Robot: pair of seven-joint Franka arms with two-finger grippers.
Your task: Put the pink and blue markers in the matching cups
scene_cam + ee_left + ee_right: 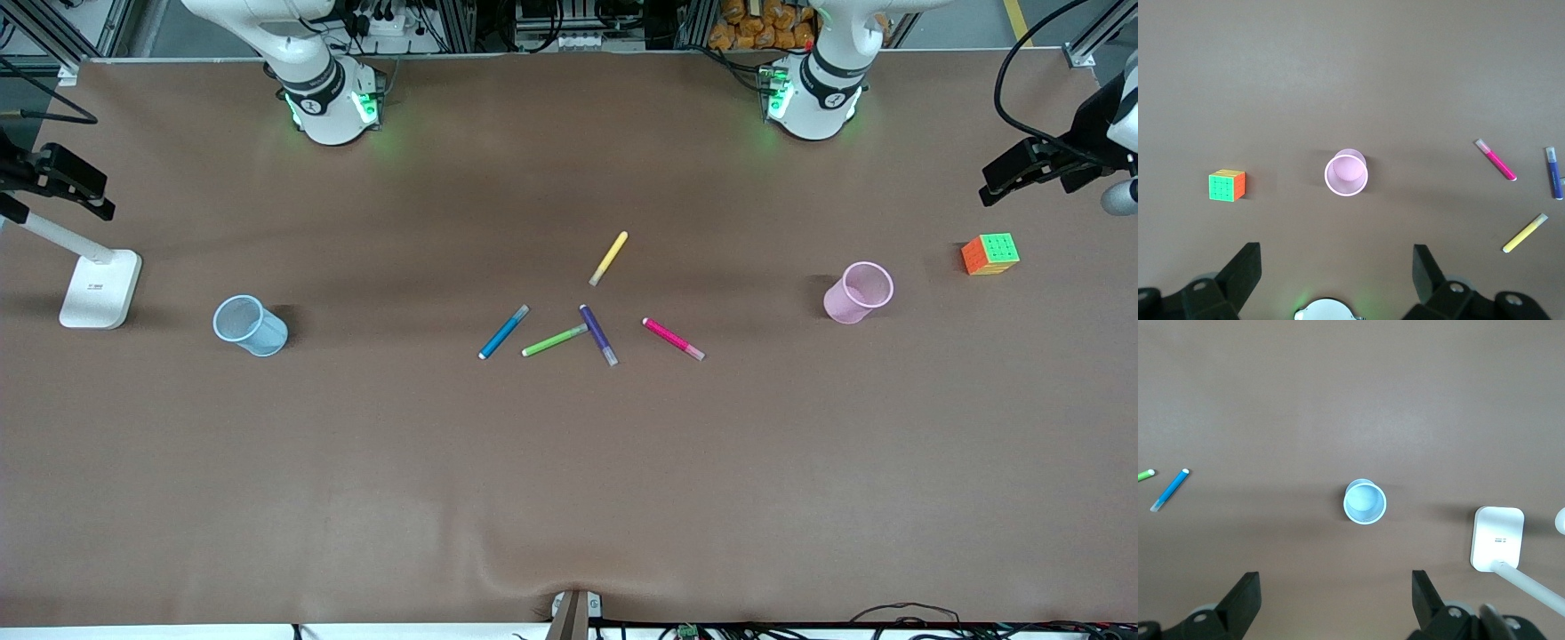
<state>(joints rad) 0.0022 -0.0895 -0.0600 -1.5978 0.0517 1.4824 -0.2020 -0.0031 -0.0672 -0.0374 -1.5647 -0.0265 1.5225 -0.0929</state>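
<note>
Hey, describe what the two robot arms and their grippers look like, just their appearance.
Both arms are glossy white with black joint rings, and green lights glow at the right arm's base and the left arm's base. Black cables trail near them. The left gripper and right gripper have matte black, wedge-shaped fingers.

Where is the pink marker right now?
The pink marker lies flat on the table in the front view, between the purple marker and the pink cup, toward the left arm's end.
</note>
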